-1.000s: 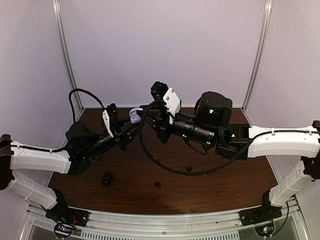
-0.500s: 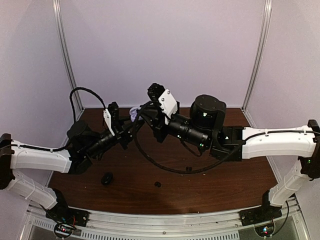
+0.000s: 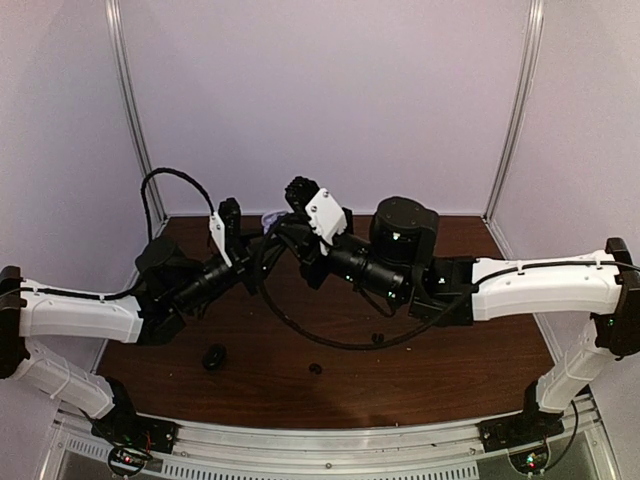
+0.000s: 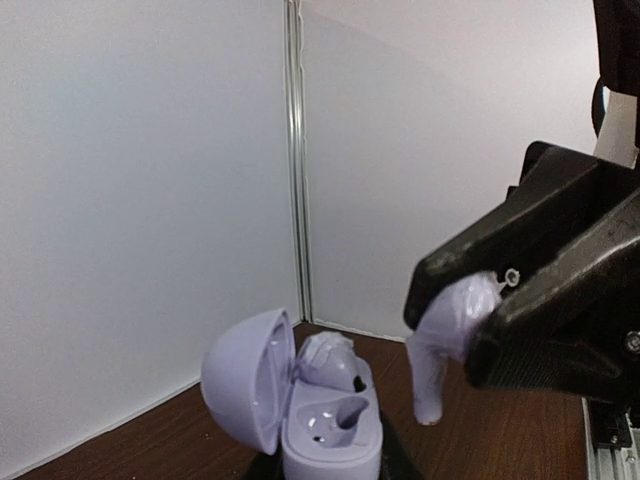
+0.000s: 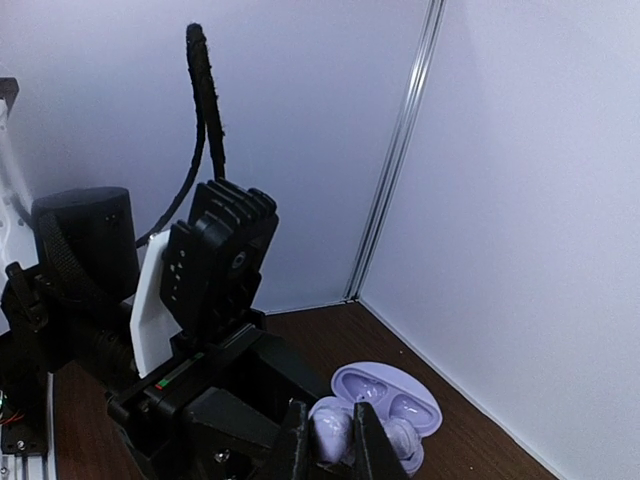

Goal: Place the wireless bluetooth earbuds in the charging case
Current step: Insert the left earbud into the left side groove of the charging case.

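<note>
From above, the right tool (image 3: 285,225) has swung further left than a second ago and now meets the left tool (image 3: 255,240) over the back of the bench (image 3: 450,380). The charging case (image 3: 270,217), plainly seen earlier, is now only a pale sliver between them. A black bud (image 3: 316,368) lies near the front edge, unmoved.

In the left wrist view, the case stands open with its lid tipped back to the left. One lilac piece sits in the rear well and the front well is bare. The left tool's dark tips show at the case's base, apparently clamped on it. Just right of the case, the right tool pinches a lilac bud (image 4: 452,325), stem pointing down, apart from the case.

In the right wrist view, the right tool's two fingers are pressed onto that bud, with the open case just beyond it.
</note>
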Controlling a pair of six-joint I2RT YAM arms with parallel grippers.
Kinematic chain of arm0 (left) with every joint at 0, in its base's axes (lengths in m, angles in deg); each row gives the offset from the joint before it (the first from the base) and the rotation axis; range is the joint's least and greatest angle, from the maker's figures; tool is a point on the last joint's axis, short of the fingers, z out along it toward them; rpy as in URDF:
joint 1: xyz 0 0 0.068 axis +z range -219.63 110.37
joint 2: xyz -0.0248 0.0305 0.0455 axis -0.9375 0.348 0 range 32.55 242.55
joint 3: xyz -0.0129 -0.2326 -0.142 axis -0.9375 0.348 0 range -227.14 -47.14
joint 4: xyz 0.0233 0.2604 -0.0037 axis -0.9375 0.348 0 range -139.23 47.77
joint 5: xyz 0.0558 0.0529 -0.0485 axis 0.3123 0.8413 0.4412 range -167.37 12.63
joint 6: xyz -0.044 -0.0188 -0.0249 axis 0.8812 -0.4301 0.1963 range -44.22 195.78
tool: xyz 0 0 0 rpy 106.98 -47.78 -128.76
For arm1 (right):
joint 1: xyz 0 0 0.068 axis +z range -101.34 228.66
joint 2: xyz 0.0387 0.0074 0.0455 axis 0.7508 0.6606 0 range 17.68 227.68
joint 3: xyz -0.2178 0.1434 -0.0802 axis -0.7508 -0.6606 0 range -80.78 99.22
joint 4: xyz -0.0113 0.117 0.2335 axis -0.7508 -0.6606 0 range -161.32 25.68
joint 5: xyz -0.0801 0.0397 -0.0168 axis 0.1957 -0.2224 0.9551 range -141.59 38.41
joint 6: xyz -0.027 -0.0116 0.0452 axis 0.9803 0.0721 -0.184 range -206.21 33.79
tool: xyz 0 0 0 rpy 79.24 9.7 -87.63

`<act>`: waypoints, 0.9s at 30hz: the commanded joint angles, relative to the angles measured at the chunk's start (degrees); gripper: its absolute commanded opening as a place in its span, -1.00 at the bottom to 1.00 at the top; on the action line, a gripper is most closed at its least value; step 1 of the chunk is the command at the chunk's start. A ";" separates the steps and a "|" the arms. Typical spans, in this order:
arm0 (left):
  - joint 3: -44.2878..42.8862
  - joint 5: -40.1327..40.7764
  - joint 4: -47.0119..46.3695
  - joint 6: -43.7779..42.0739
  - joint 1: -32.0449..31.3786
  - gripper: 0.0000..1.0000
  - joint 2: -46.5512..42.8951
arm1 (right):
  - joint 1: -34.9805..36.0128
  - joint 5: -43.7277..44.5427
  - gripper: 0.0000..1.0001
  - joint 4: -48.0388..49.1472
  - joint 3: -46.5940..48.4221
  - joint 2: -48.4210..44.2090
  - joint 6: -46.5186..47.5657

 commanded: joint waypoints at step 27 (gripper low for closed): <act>-2.94 1.37 1.34 0.98 -1.08 -1.00 0.85 | 0.24 5.50 -0.91 2.43 0.21 1.14 5.15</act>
